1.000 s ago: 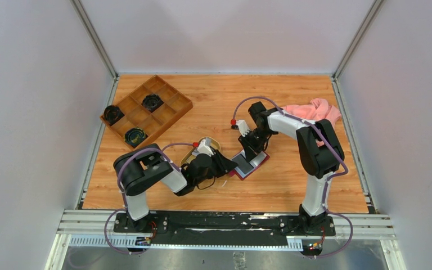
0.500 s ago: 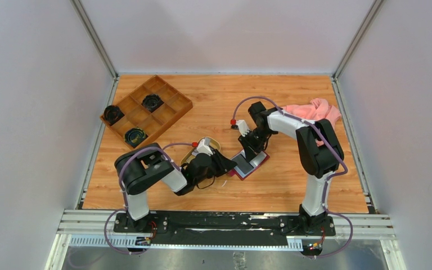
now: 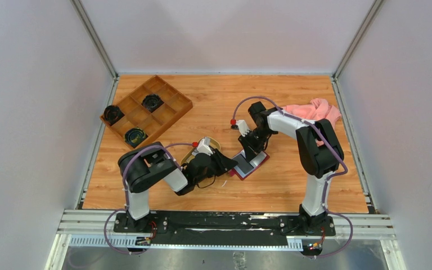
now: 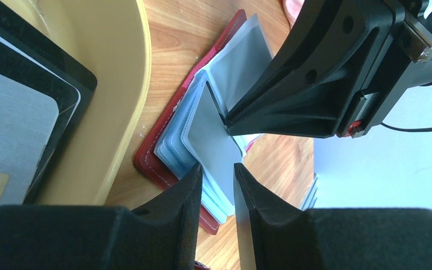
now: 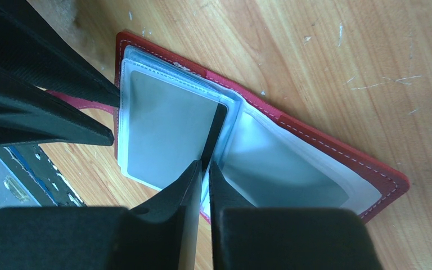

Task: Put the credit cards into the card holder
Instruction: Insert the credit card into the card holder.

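Overall light: bright, even and white, from overhead; the top view has no dark corner
Shadows: short and soft under both arms on the table (image 3: 214, 101); a darker patch on the wood beside the left gripper (image 5: 114, 114) in the right wrist view
Glare: pale sheen across the clear sleeves of the card holder (image 5: 281, 163); a small white reflection at the left edge of the left wrist view
Washed out: the backdrop at the right of the left wrist view, a flat pale blue
Focus: top view sharp throughout; wood grain and the grey card (image 5: 216, 132) crisp; right gripper (image 5: 204, 166) and tray (image 4: 129, 84) rim soft, too near the lens
Distortion: the walls lean outward in the top view
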